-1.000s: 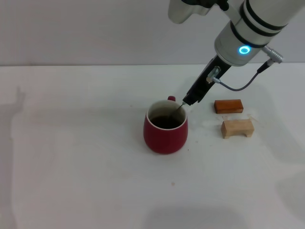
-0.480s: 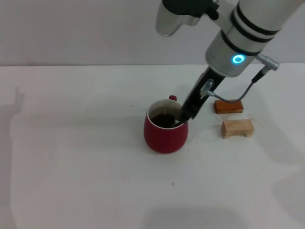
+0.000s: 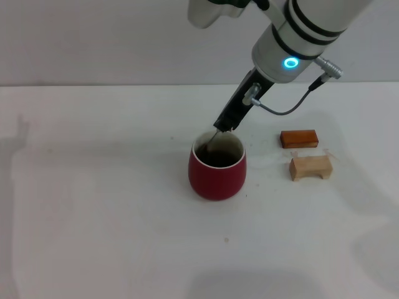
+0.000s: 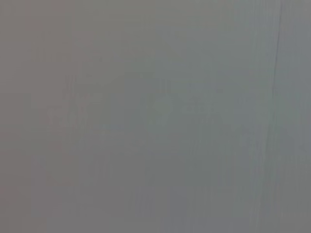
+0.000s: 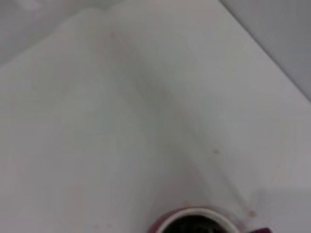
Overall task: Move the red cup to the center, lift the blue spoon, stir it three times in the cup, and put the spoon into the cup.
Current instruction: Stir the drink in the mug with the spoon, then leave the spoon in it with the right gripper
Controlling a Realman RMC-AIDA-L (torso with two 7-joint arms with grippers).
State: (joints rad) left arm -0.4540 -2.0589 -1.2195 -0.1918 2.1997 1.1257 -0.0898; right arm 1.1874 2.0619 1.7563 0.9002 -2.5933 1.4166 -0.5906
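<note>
- You have a plain white table (image 3: 93, 218) that fills the head view up to a pale wall.
- The red cup (image 3: 217, 173) stands upright near the table's middle, dark liquid inside.
- At 3 o'clock from the cup, well apart from it, a tan wooden block (image 3: 310, 167) lies flat.
- Just at 12 o'clock of that block rests an orange block (image 3: 299, 138), apart from it.

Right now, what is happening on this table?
The right gripper is above the far rim of the red cup and holds the blue spoon by its top, with the spoon's lower end dipping into the dark liquid. The cup stands near the middle of the white table. Beside it, apart, lie an orange block and a tan wooden block. The left arm is not in view.
</note>
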